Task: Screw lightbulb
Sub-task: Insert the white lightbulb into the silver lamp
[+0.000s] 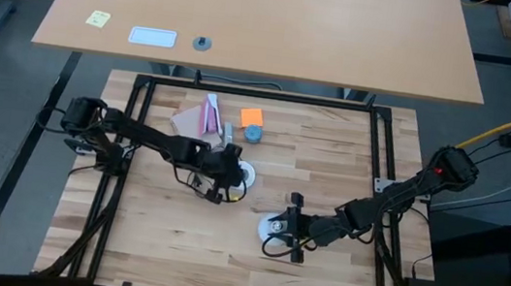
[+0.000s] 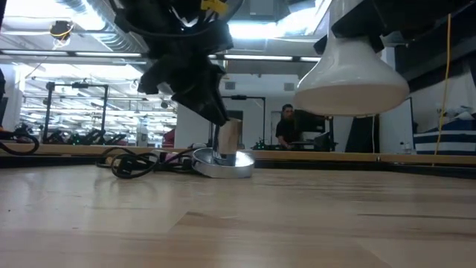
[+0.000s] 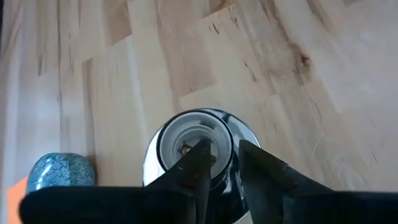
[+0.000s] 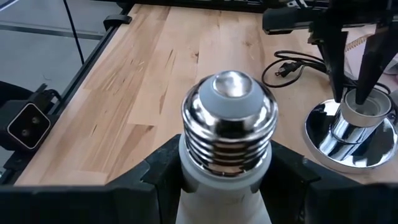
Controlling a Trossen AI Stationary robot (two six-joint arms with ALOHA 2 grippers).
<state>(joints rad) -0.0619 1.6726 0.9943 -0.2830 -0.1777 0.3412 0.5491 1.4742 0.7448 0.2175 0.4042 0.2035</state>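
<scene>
The lightbulb [image 4: 229, 124] is in my right gripper [image 4: 227, 171] near the table's front middle [image 1: 273, 228]. Its frosted globe [image 2: 353, 74] hangs clear of the wood. The round white-and-silver socket [image 1: 245, 173] stands on its chrome foot [image 2: 223, 165] at the table's middle, with a thin black cord [image 2: 137, 161] trailing from it. My left gripper [image 3: 221, 152] is part open over the socket. The two things are a short way apart. My left gripper has one finger [image 3: 198, 163] inside the socket's hollow white collar and the other finger [image 3: 264, 171] outside it, with the collar's rim [image 3: 229, 140] between them. The fingers point down from above. The socket stands upright on the table. My right gripper pinches the lightbulb's pale neck [image 4: 221, 186], just below the silver screw base, between its two fingers [image 4: 165, 174]. The fingers come about level from the table's right side. The bulb is lifted clear, its screw base up and its globe hanging below the fingers.
A small blue-grey round piece [image 1: 253, 133], an orange pad [image 1: 252, 116] and pink and white packaging [image 1: 198, 116] lie behind the socket. The cord's plug [image 4: 281, 70] lies near the socket. Bare wood lies to the front and right. A person [image 2: 286, 123] shows in the room far behind.
</scene>
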